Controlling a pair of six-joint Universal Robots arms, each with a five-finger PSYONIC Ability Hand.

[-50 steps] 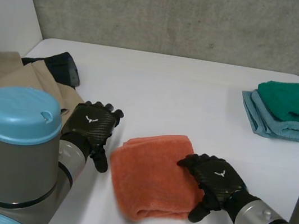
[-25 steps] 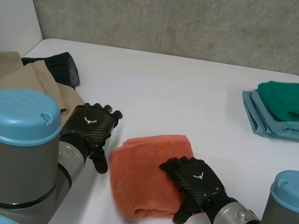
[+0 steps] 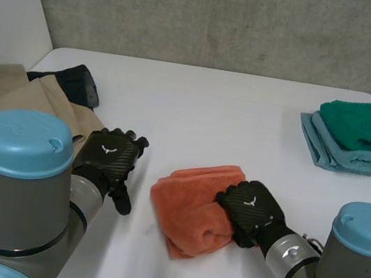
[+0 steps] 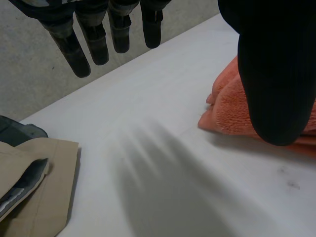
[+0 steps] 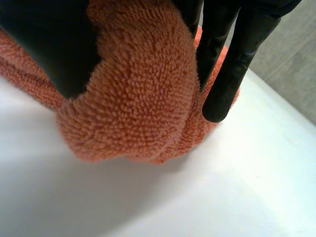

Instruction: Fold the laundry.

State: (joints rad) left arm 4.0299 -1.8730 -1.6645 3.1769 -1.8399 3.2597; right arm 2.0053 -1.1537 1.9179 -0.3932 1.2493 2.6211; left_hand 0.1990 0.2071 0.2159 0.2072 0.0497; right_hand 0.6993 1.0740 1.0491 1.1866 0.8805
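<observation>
Colour chart: orange towel [image 3: 191, 214], plain; tabletop [image 3: 210, 115], white; green towel [image 3: 368, 124] stacked on light-blue towel [image 3: 316, 140]; beige garment [image 3: 36, 98]; black cloth [image 3: 74, 83] beside it.

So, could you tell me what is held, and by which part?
The right hand pinches the orange towel by its bunched right edge; the left hand holds nothing.

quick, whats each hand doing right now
Left hand: open, holding nothing.
Right hand: shut on the orange towel.
</observation>
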